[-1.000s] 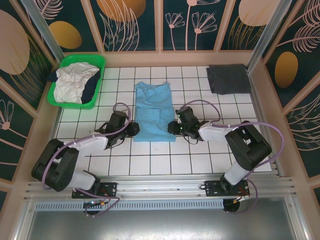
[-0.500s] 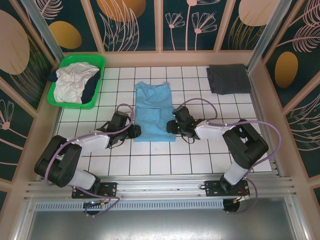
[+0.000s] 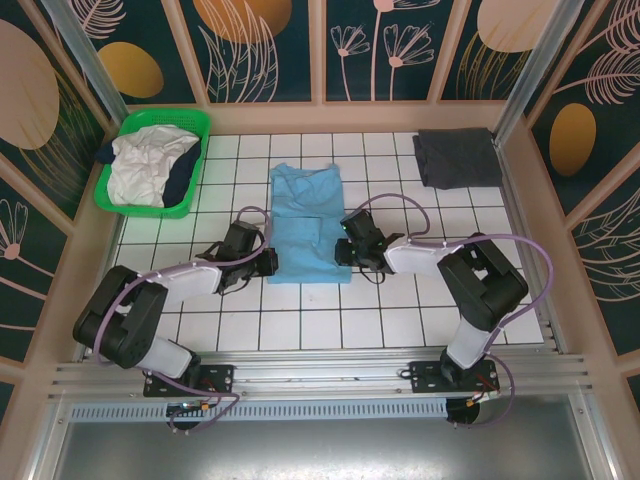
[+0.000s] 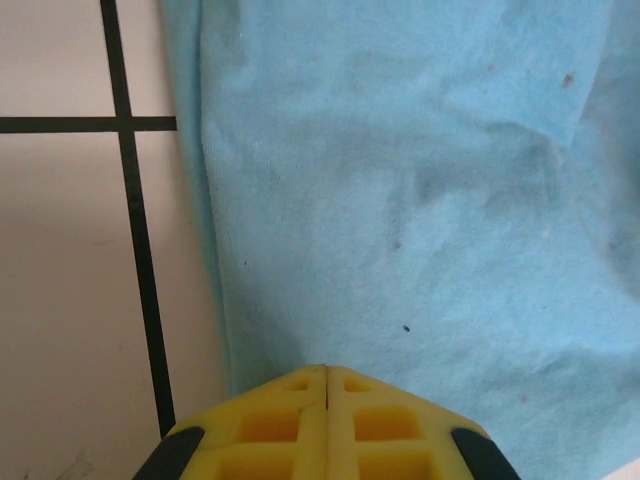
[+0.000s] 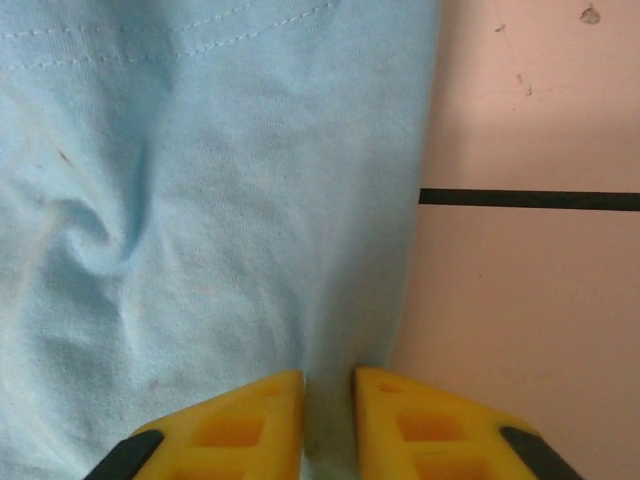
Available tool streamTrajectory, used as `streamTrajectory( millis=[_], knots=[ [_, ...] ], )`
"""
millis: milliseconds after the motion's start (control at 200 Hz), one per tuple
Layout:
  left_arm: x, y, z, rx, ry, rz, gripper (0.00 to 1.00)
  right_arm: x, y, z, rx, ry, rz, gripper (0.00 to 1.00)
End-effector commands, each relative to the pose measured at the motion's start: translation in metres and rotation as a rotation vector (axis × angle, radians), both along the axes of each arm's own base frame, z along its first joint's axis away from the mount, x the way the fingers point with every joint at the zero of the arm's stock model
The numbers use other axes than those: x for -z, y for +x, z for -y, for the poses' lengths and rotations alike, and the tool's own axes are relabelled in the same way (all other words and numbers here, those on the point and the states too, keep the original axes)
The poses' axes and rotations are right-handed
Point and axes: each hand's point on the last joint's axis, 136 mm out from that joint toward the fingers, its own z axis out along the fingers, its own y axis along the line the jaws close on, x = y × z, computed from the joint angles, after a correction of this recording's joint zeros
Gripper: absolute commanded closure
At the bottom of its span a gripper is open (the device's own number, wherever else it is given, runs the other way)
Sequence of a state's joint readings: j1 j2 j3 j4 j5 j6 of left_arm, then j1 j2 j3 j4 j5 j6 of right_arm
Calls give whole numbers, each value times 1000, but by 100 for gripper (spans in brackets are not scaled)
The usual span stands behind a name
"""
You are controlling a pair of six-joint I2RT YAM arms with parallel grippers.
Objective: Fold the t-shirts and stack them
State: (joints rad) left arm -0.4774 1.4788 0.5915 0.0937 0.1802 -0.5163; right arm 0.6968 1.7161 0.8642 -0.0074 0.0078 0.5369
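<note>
Limp, light pale-blue cloth t-shirt (image 3: 308,230); left fingers (image 4: 270,425) clamp shut on its 9 o'clock edge, right fingers (image 5: 240,420), nearly closed, pinch its 3 o'clock edge.

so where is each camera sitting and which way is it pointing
top external: fixed above and behind the arms, looking down on the gridded table; both arms show whole, left end effector and right end effector either side of the light blue t-shirt.
left wrist: on the left arm, looking down past its closed yellow fingertips at the shirt's edge.
right wrist: on the right arm, looking down past its own fingertips, cloth between them.
shared: both wrist views hold the same shirt and table grid lines.
</note>
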Motion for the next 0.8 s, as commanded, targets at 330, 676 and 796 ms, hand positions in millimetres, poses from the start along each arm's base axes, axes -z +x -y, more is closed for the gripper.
streamTrajectory(
  millis=[330,676,796],
  knots=[
    [-17,-7,-13,-47,20,25,86,-25,4,3,17,8,57,97],
    [6,-6,0,2,-2,-30,64,-19,2,-1,8,30,45,100],
    [11,-5,1,7,11,-42,72,-20,2,1,17,37,48,100]
  ],
)
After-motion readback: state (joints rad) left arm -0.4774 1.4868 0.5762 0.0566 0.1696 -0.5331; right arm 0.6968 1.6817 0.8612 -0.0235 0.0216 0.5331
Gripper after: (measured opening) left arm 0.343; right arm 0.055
